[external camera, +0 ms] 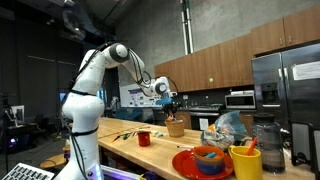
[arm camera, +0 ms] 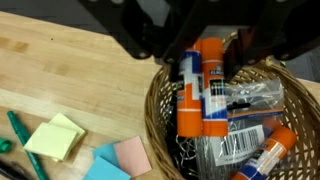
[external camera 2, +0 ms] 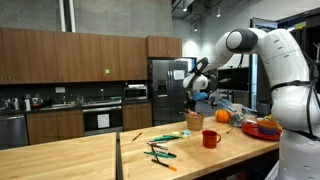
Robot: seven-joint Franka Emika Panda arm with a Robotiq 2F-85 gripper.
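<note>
My gripper (arm camera: 205, 50) comes in from the top of the wrist view and is shut on two orange, white and blue glue sticks (arm camera: 200, 92), held upright side by side. They hang over a round wicker basket (arm camera: 160, 110), which holds more glue sticks (arm camera: 268, 152) and a clear plastic pack (arm camera: 240, 105). In both exterior views the gripper (external camera: 168, 101) (external camera 2: 190, 98) hovers just above the basket (external camera: 176, 128) (external camera 2: 194, 121) on the wooden counter (external camera 2: 90, 160).
Yellow (arm camera: 52, 137), pink (arm camera: 130, 155) and blue (arm camera: 105, 168) sticky-note pads and green markers (arm camera: 20, 135) lie left of the basket. A red mug (external camera: 144, 138) (external camera 2: 210, 139), scattered markers (external camera 2: 160, 152), a red plate (external camera: 185, 165) with a bowl and a yellow cup (external camera: 245, 163) stand on the counter.
</note>
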